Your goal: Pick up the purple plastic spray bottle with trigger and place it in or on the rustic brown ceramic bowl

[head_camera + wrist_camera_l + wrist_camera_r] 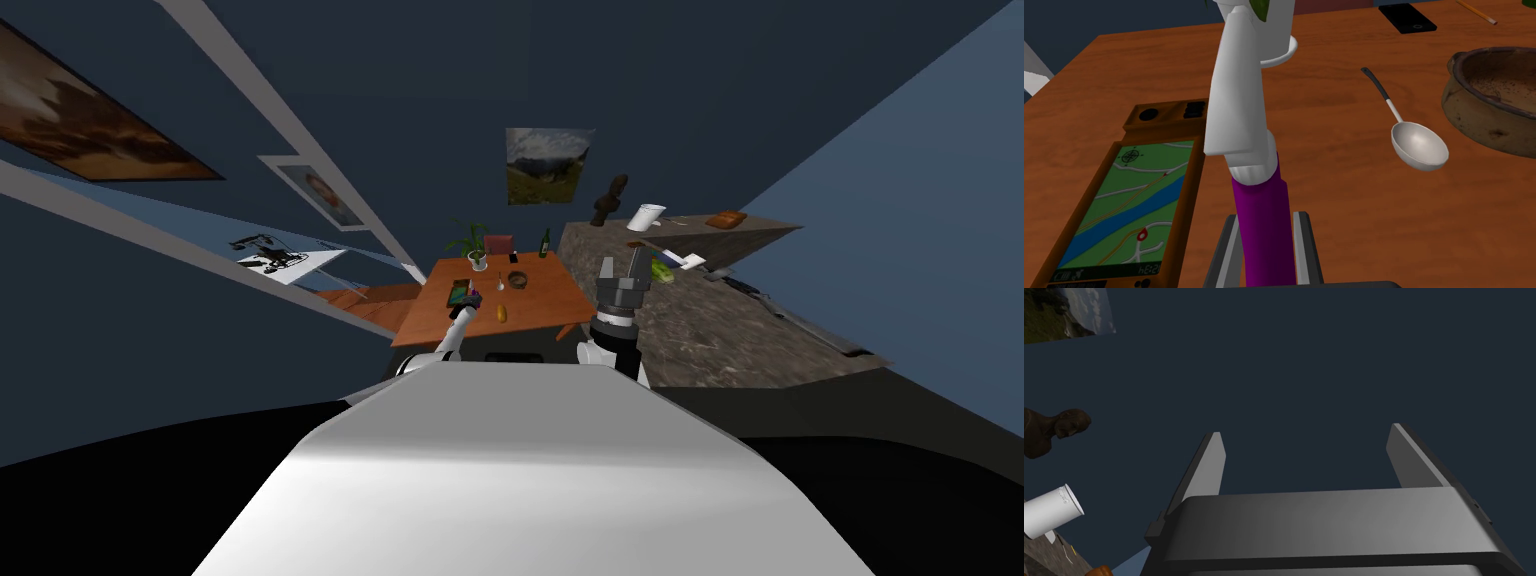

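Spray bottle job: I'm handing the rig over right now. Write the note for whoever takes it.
Left gripper: shut on the spray bottle, fingers pressing its purple body, above the wooden table.
Right gripper: open, holding nothing, raised beside the stone counter.
Brown bowl: on the table, apart from the bottle, beyond the ladle on my right side.
Map device: lies on the table on the bottle's other side.
Done: the bottle is grasped.
Left: carry it past the ladle to the bowl and release it in there.
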